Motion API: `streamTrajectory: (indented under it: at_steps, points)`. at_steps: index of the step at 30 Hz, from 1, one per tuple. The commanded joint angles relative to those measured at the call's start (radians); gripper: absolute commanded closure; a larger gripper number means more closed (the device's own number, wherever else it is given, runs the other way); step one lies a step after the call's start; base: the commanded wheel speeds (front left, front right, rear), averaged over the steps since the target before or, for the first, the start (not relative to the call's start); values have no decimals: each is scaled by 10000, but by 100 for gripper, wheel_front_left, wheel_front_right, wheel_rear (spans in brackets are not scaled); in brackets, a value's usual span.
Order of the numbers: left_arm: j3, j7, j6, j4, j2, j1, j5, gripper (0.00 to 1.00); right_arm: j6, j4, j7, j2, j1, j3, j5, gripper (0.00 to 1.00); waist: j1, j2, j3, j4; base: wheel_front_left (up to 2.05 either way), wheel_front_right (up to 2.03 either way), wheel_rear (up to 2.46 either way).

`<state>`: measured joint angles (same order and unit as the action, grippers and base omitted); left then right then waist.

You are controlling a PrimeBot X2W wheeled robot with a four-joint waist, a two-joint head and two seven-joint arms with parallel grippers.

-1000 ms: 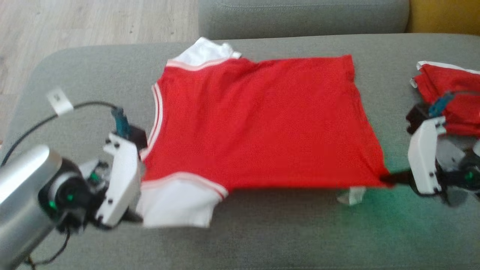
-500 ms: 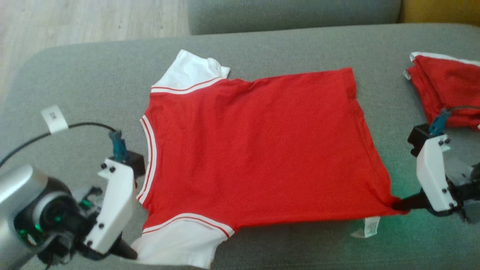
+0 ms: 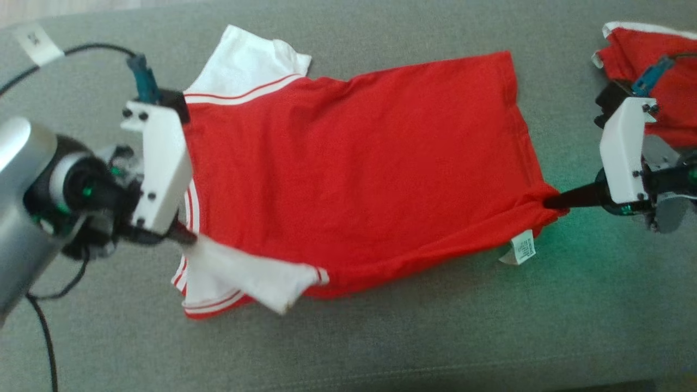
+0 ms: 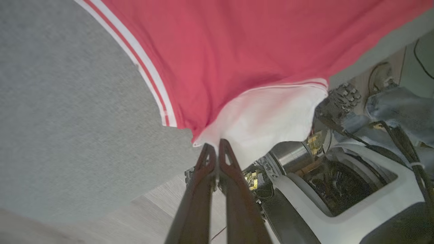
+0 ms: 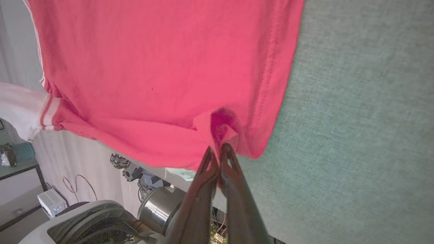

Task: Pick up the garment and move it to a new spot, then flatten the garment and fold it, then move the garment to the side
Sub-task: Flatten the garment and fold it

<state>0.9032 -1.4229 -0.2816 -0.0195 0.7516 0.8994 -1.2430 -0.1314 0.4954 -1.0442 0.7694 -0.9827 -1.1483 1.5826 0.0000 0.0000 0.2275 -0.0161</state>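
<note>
Both pairs of jaws are pinched tight on cloth. The left gripper (image 3: 188, 239) (image 4: 213, 145) clamps the edge of the garment's near white sleeve (image 3: 245, 275) (image 4: 268, 118), which hangs raised from the fingertips and drapes back across the red shoulder. The right gripper (image 3: 547, 202) (image 5: 217, 149) bites the garment's near hem corner, and the fabric puckers into a small fold at the tips.

Between the two grips the garment (image 3: 354, 163) (image 4: 237, 51) (image 5: 152, 67), a red T-shirt with white sleeves and striped trim, lies spread on the grey cushion (image 3: 381, 337), collar toward the robot's left, hem toward its right, near edge lifted. Its far sleeve (image 3: 245, 60) lies flat on the cushion.

A white care label (image 3: 521, 247) sticks out just beside the held hem corner. The left gripper's white housing covers part of the garment's collar in the head view. Beyond the garment's hem, apart from it, lies a second red cloth (image 3: 653, 65), partly hidden behind the right gripper's housing. Off the garment's collar side, a black cable (image 3: 81, 50) with a white tag (image 3: 35, 43) arcs above the left arm.
</note>
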Motion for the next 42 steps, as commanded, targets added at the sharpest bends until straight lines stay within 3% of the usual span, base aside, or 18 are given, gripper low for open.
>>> streamTrajectory:
  at_steps: [1, 8, 16, 17, 18, 19, 20, 26, 28, 29, 32, 39, 42]
  points:
    - [-550, 129, -13, 375, 176, 908, 365, 100, 7, 323, 76, -5, -228, 208, -72, 100, 0, 0, 222, -54, 0, 0, 0]
    - [-526, 988, 258, 2113, -736, 1589, 960, 100, 7, 1627, 257, -708, -537, 354, -18, 100, 0, 0, 474, -57, 0, 0, 0]
    - [-471, 1715, 665, 3396, -1340, 1740, 1186, 100, 7, 2124, 394, -1225, -704, 421, 8, 100, 0, 0, 554, -133, 0, 0, 0]
    - [-468, 1833, 721, 3546, -1426, 1732, 1203, 90, 7, 2169, 485, -1278, -717, 442, -10, 100, 0, 0, 540, -138, 0, 0, 0]
    - [-465, 1958, 778, 3693, -1507, 1707, 1216, 33, 7, 2181, 591, -1331, -722, 453, -44, 64, 0, 0, 501, -142, 0, 0, 0]
    - [-448, 2060, 832, 3841, -1573, 1669, 1233, 0, 7, 2183, 727, -1381, -705, 480, -64, 6, 0, 0, 445, -145, 0, 0, 0]
    - [-424, 2191, 888, 3985, -1619, 1632, 1280, 0, 7, 2208, 834, -1431, -669, 505, -62, 0, 0, 0, 363, -144, 0, 0, 0]
    - [-249, 3972, 1930, 4420, -1635, 1545, 2104, 0, 7, 1882, 1931, -1403, -215, 946, 130, 0, 0, 0, -433, -56, 0, 0, 0]
    - [-349, 5214, 2220, 4335, -1626, 1542, 2558, 0, 7, 1528, 2759, -1243, 31, 1219, 111, 0, 0, 0, -665, 6, 0, 0, 0]
    - [-573, 6600, 2263, 4253, -1721, 1370, 2881, 0, 7, 1074, 3816, -1052, 355, 1511, 4, 0, 0, 0, -891, 66, 0, 0, 0]
    - [-836, 8820, 1895, 3939, -1720, 930, 3649, 0, 7, 238, 5747, -705, 973, 1900, -425, 0, 0, 0, -1205, 146, 0, 0, 0]
    - [-1600, 13256, -133, 2194, -1821, -1256, 4799, 0, 7, -683, 11753, -259, 2767, 3110, -2283, 0, 0, 0, -1708, 417, 0, 0, 0]
    - [-1889, 14721, -974, 1337, -1781, -2373, 5138, 0, 7, -918, 12878, -313, 3792, 3580, -2957, 0, 0, 0, -1787, 506, 0, 0, 0]
